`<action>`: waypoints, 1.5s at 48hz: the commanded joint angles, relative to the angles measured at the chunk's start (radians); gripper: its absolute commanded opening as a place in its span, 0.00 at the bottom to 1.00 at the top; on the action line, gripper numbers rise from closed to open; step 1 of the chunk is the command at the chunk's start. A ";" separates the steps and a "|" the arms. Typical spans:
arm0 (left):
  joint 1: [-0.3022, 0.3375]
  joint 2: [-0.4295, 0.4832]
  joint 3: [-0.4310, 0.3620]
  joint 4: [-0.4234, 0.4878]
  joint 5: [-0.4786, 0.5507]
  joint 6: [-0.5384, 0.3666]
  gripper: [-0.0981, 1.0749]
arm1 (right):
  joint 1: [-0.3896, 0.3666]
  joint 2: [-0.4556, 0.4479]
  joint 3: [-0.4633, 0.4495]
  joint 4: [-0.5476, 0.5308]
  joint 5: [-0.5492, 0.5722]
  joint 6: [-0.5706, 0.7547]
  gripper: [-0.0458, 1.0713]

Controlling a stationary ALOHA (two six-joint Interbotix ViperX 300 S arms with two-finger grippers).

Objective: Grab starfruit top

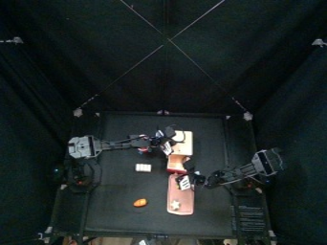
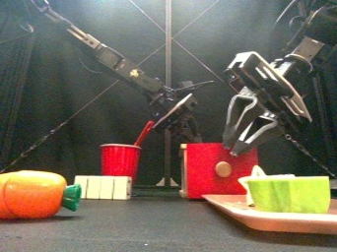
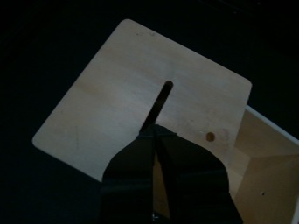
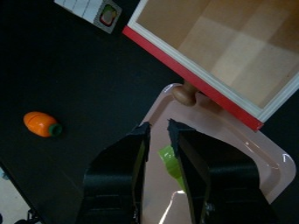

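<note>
Hovering hand: our right hand (image 2: 246, 146) hangs above the pink tray (image 2: 250, 212), its jaws partly apart and holding nothing.
Starfruit: the green starfruit (image 2: 287, 192) lies on the tray at the bench's right front; in the right wrist view we see a strip of it below the gap between the jaws.
Left hand: our left hand (image 3: 162, 131) reaches towards the red box (image 2: 211, 169), jaws drawn together in front of a pale wooden panel (image 3: 128, 96); we cannot tell whether it grips anything.
Red box: behind the tray, just beside it.
Elsewhere: a carrot (image 2: 30, 194) lies at the front left, with white blocks (image 2: 102, 187) and a red cup (image 2: 120, 159) behind it.
</note>
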 commanded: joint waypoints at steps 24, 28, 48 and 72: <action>-0.057 -0.173 0.049 0.031 -0.123 0.002 0.45 | 0.069 -0.127 0.031 -0.028 0.026 -0.002 0.63; -0.092 -0.212 0.087 0.032 -0.140 0.002 0.45 | 0.081 -0.147 0.048 -0.034 0.051 -0.003 0.63; -0.222 -0.414 0.377 0.026 -0.310 -0.002 0.45 | 0.084 -0.198 0.129 -0.198 0.143 -0.005 0.65; -0.291 -0.617 0.719 0.121 -0.649 0.009 0.45 | 0.078 -0.179 0.164 -0.321 0.143 0.002 0.80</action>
